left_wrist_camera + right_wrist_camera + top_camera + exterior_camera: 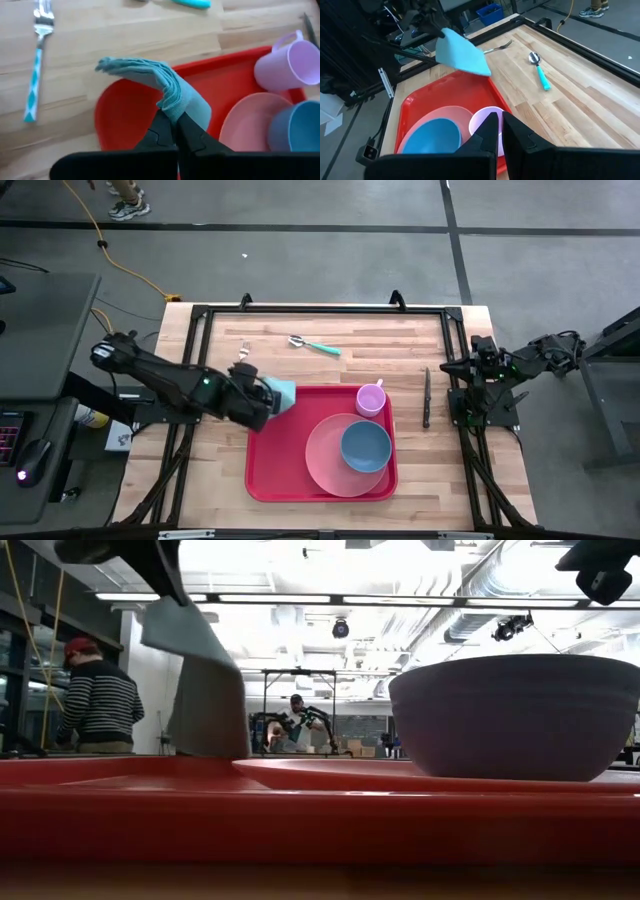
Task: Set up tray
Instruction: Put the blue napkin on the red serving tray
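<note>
The red tray (268, 478) lies on the table's near middle and carries a pink plate (322, 460), a blue bowl (365, 446) on that plate, and a lilac mug (371, 398) at its far right corner. My left gripper (270, 395) hovers over the tray's far left corner (125, 115), shut on a teal cloth napkin (165, 85). My right gripper (500, 127) waits with its fingers together at the table's right edge, touching nothing. My left gripper pinches the teal napkin between its two fingers at a bunched fold (176, 111), several layers gathered together. The fingers come in from the table's left, slanting down. The napkin (462, 52) is lifted clear above the tray's corner, and its free part spreads out beyond the fingertips.
A fork (243, 352) and a teal-handled spoon (313, 345) lie on the bare wood beyond the tray. A knife (426, 396) lies to the tray's right. People stand in the room behind the table (98, 700).
</note>
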Robot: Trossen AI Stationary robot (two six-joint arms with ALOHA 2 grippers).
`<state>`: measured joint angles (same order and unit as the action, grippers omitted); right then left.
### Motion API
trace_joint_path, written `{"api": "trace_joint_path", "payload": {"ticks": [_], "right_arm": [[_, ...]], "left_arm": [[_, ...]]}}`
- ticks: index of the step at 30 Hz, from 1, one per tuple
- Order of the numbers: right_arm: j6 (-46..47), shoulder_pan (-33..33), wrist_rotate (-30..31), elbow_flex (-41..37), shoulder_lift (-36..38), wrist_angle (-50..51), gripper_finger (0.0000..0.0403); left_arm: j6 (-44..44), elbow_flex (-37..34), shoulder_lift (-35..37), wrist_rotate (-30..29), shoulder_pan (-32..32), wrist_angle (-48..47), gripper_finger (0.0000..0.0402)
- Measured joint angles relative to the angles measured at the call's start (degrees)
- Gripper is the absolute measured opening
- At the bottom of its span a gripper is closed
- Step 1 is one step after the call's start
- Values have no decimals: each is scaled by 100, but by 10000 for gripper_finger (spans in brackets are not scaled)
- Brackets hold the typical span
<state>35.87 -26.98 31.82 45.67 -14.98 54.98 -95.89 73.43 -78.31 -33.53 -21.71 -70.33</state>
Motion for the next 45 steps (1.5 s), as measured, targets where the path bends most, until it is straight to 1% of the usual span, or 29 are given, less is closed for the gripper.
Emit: {"api": "trace_joint_path", "payload": {"ticks": [3, 10, 14, 19, 24, 33, 38, 41, 43, 45], "right_arm": [[0, 0, -67, 0, 0, 0, 0], [125, -1, -200, 0, 0, -31, 0], [184, 0, -285, 0, 0, -33, 0], [334, 0, -287, 0, 0, -35, 0], [419, -1, -283, 0, 0, -35, 0], [545, 0, -287, 0, 0, -37, 0], [543, -1, -288, 0, 0, -36, 0], [533, 0, -288, 0, 0, -36, 0], [526, -1, -287, 0, 0, -36, 0], [516, -2, -287, 0, 0, -35, 0]], "left_arm": [[-43, 2, -274, -208, -144, 195, 18], [-74, 0, -890, -345, -284, 71, 18], [-133, 0, -1186, -274, -395, -35, 18], [-145, -2, -1480, -197, -428, 284, 18], [-143, -4, -1904, 182, -543, 374, 18], [-141, 2, -2554, 624, -733, 1089, 18], [-107, 2, -2777, 887, -735, 1353, 18], [-86, -2, -2780, 937, -733, 1250, 19], [-75, 2, -2775, 955, -733, 1197, 36], [-29, -11, -2681, 982, -733, 1082, 63]]}}
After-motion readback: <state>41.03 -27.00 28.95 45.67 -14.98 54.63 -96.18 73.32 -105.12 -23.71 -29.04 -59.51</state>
